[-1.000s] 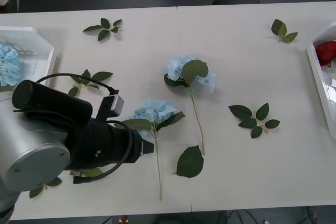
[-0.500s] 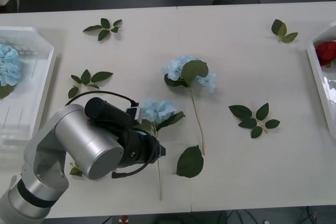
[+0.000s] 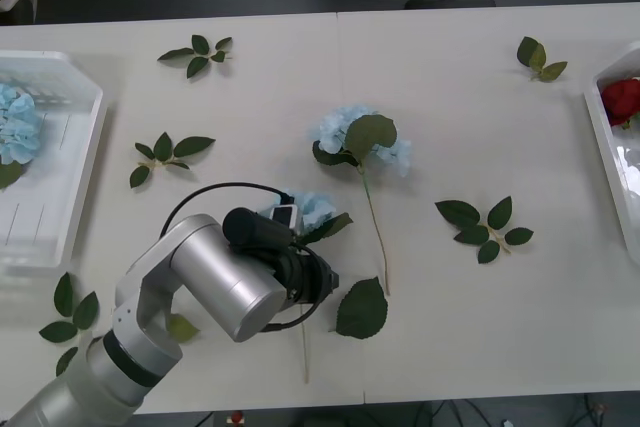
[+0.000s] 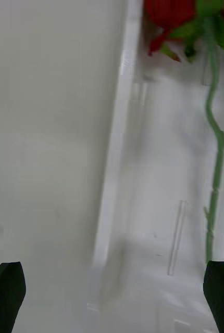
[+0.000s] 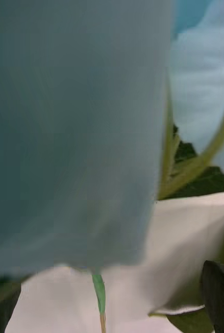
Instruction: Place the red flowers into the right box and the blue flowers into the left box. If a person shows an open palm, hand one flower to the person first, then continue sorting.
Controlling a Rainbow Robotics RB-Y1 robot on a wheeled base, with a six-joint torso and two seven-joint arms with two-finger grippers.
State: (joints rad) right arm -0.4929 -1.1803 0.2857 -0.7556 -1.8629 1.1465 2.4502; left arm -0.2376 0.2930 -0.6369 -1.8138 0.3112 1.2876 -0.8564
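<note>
We recorded the left gripper [image 3: 325,277] low over the middle of the white table [image 3: 480,97], toward its near edge, at the stem of a pale sky-blue artificial hydrangea head on a thin green stem [image 3: 312,209]. In the left wrist view that blue flower [image 5: 75,130] lay right at the camera, with the two black fingers [image 5: 221,291] at the corners and the stem between them; they appeared parted and not yet clenched, though so close a view left this uncertain.

A second pale blue hydrangea [image 3: 358,139] lay near the table's centre, just beyond the first. One blue cluster [image 3: 18,127] already rested in the shallow white ribbed plastic tray [image 3: 85,157] at the left edge. At the right edge, a deep-red artificial rose [image 3: 620,99] lay in the other shallow white tray [image 3: 600,137]. The right gripper [image 4: 112,296] hung above that tray's rim [image 4: 114,171], fingers spread and empty, the rose [image 4: 174,13] and its green stem beneath.

We judged the sorting well advanced: two blue flowers remained on the table, with no red ones left there.
</note>
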